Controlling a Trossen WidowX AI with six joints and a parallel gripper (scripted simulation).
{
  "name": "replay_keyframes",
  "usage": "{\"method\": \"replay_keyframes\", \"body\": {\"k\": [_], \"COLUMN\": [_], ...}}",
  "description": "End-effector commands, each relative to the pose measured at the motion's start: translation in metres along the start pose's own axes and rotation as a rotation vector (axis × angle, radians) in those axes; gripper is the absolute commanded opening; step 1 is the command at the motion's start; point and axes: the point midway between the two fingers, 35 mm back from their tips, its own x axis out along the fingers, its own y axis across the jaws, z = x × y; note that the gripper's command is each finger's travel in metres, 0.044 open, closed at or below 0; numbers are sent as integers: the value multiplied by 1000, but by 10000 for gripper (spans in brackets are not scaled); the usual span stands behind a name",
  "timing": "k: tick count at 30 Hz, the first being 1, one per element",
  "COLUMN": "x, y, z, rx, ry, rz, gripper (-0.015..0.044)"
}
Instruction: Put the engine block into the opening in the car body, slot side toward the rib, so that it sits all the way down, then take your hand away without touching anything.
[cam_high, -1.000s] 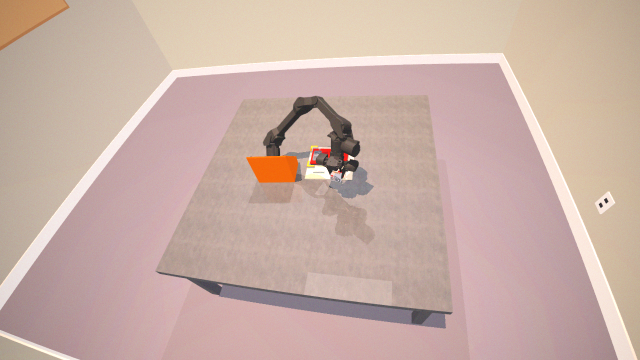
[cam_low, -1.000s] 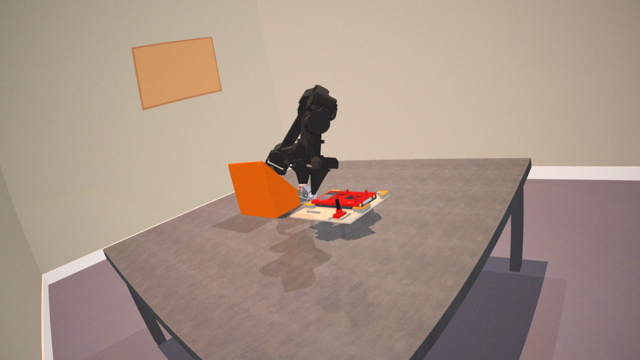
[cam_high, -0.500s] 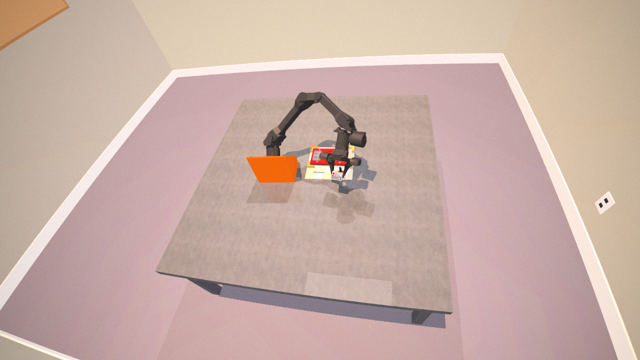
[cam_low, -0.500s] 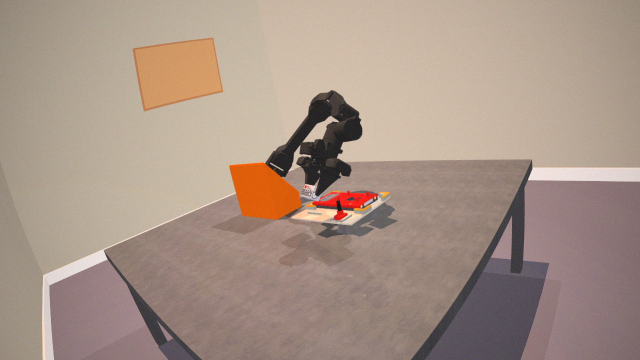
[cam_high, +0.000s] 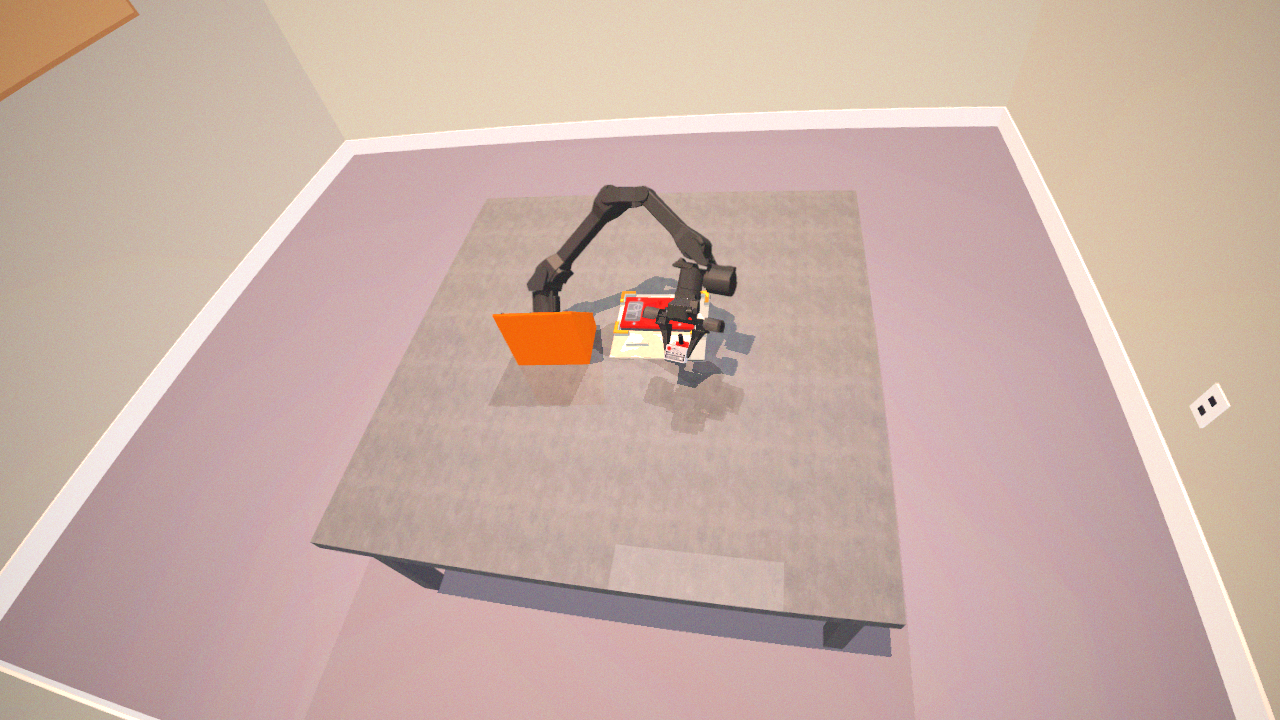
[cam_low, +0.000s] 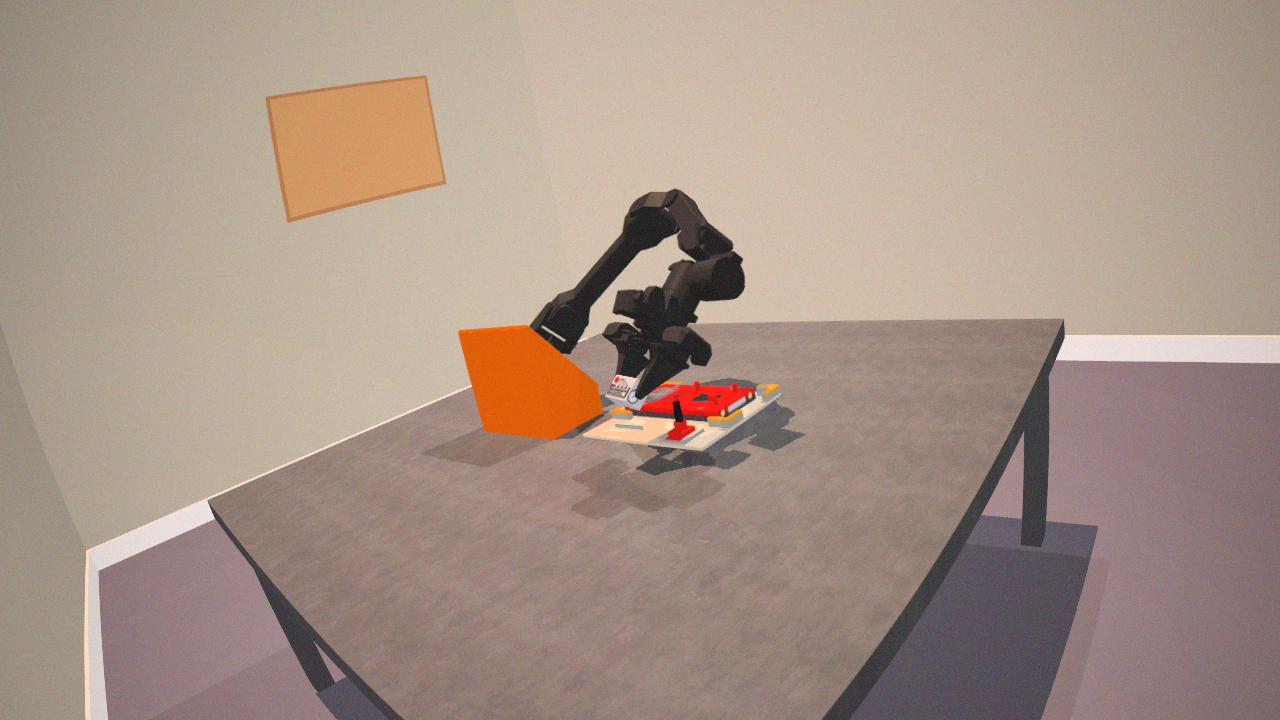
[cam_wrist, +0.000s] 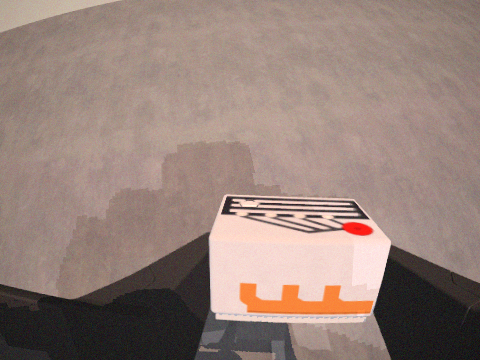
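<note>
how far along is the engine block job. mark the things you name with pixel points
Picked up: the engine block (cam_high: 676, 352) (cam_low: 619, 388) (cam_wrist: 300, 260) is clamped in the gripper (cam_high: 680, 347) (cam_low: 633, 394) (cam_wrist: 290, 247). In hand: carrying it, tilted, above the board (cam_high: 626, 352) (cam_low: 608, 434). Left: turning it slot to rib, seating it in the red car body (cam_high: 633, 324) (cam_low: 680, 402), releasing, backing away.

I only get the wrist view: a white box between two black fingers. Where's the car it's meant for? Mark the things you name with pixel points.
Observer: The red car body (cam_high: 653, 325) (cam_low: 684, 394) lies on a pale board (cam_high: 626, 351) (cam_low: 604, 431) on the table.

Operator: Is anything else near it?

Observer: Yes, a big orange block (cam_high: 546, 338) (cam_low: 528, 385) stands beside the board.

Operator: So is my white box already in the car?

Observer: No, the exterior view shows the white box (cam_high: 676, 354) (cam_low: 621, 389) (cam_wrist: 300, 260) outside the car's opening.
</note>
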Motion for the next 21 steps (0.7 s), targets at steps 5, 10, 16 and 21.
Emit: {"method": "replay_keyframes", "body": {"k": [5, 10, 16, 21], "x": [14, 21, 29, 35], "y": [-2, -2, -2, -2], "z": [-11, -19, -28, -35], "rx": [14, 14, 13, 13], "ry": [-25, -25, -24, -24], "rz": [-7, -7, -7, -7], "gripper": [0, 0, 0, 0]}}
